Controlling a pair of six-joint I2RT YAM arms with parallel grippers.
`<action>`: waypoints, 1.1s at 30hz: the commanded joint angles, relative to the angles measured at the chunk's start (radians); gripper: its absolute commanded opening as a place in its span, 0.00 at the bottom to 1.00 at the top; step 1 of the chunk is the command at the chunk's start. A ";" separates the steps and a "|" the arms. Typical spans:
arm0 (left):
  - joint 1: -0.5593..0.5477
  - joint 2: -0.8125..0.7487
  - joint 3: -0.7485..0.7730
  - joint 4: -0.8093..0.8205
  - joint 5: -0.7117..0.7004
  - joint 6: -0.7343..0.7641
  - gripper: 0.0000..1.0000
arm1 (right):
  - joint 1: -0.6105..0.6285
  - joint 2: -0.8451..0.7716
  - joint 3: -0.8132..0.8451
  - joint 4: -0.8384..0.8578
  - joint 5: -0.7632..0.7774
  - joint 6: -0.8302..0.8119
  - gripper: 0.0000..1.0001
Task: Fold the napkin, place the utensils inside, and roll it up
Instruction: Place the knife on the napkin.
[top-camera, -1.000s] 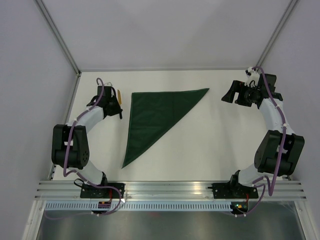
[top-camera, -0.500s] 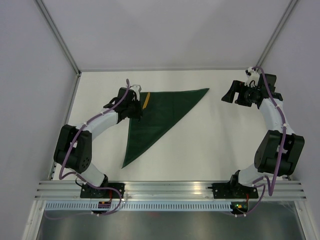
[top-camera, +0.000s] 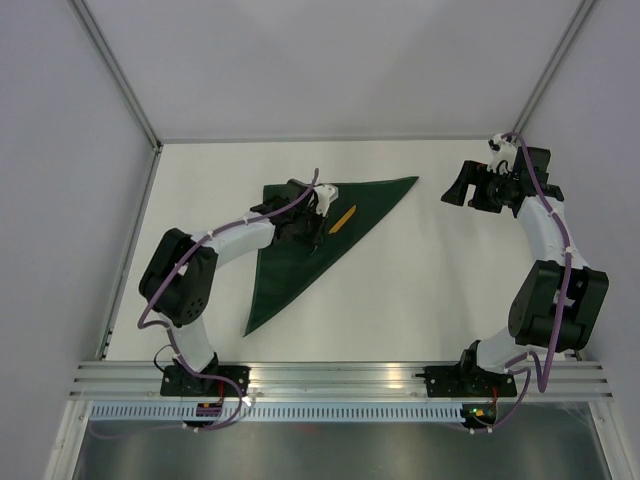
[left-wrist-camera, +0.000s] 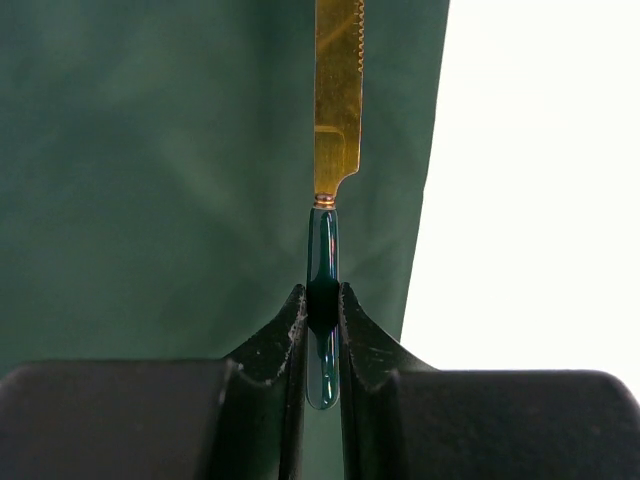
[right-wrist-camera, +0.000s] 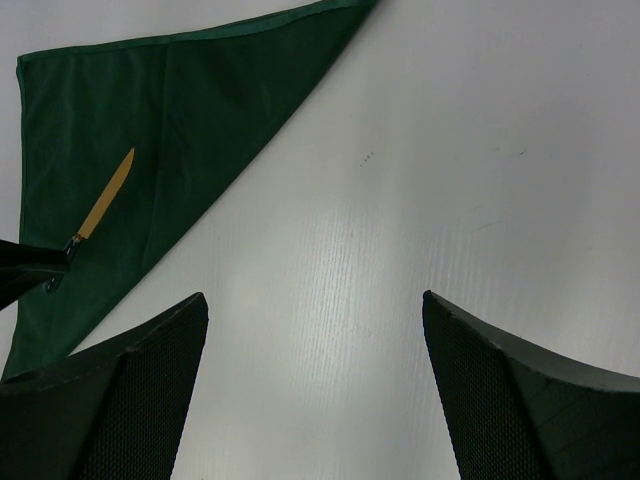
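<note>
Pale walls (top-camera: 330, 60) box in a white table (top-camera: 430, 290) where the dark green napkin (top-camera: 300, 235) lies folded into a triangle — the right fingers (right-wrist-camera: 112, 400) spread wide well apart from it, the left fingers (left-wrist-camera: 272, 352) pinching a gold serrated knife (left-wrist-camera: 338, 90) by its green handle over the cloth.

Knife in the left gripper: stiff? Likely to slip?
Probably stiff: the knife juts straight from the left gripper without sagging. Likely light: it looks thin and flat. It may pivot or slip, since the jaws pinch only its narrow, glossy handle.
</note>
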 joint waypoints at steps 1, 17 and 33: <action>-0.017 0.047 0.080 -0.006 0.029 0.069 0.02 | 0.003 -0.014 0.011 0.010 0.022 0.012 0.93; -0.080 0.140 0.100 0.012 0.030 0.044 0.02 | 0.003 -0.002 0.009 0.017 0.028 0.009 0.93; -0.093 0.155 0.076 0.028 0.043 0.006 0.02 | 0.003 0.003 0.008 0.017 0.034 0.009 0.93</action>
